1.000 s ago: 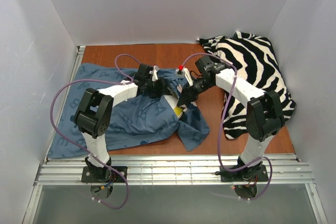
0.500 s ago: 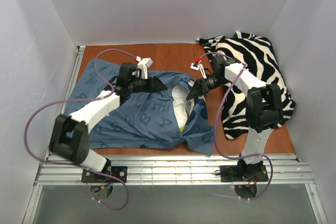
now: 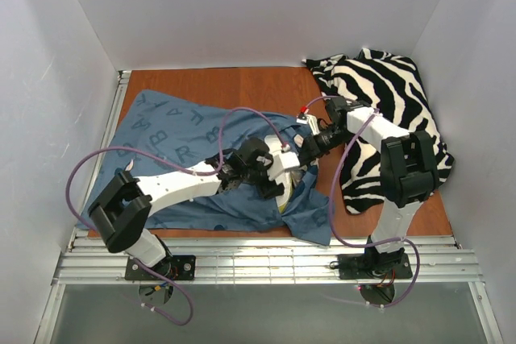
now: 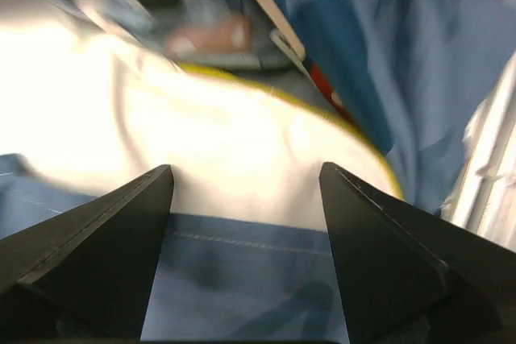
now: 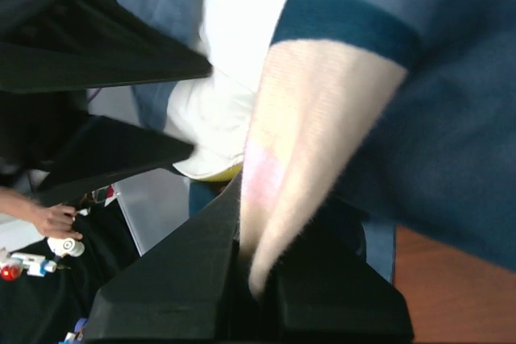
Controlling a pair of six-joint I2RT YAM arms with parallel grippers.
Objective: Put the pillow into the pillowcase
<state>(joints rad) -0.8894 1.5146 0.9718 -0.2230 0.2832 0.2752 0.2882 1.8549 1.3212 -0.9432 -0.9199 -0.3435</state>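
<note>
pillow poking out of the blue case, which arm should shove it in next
Left. The left gripper is open and aimed at the exposed pillow at the mouth of the pillowcase. The right gripper is shut on the pillowcase edge, probably holding it open, so it is busy.

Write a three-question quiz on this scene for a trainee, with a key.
1. On which side of the top view does the zebra-striped cloth lie?
2. True or false: the left gripper is shut on the pillow.
3. What does the right gripper hold? A. the pillowcase B. the pillow C. nothing

Key:
1. The right side.
2. False: its jaws stand open in front of the pillow.
3. A: it is shut on a fold of the pillowcase.
</note>
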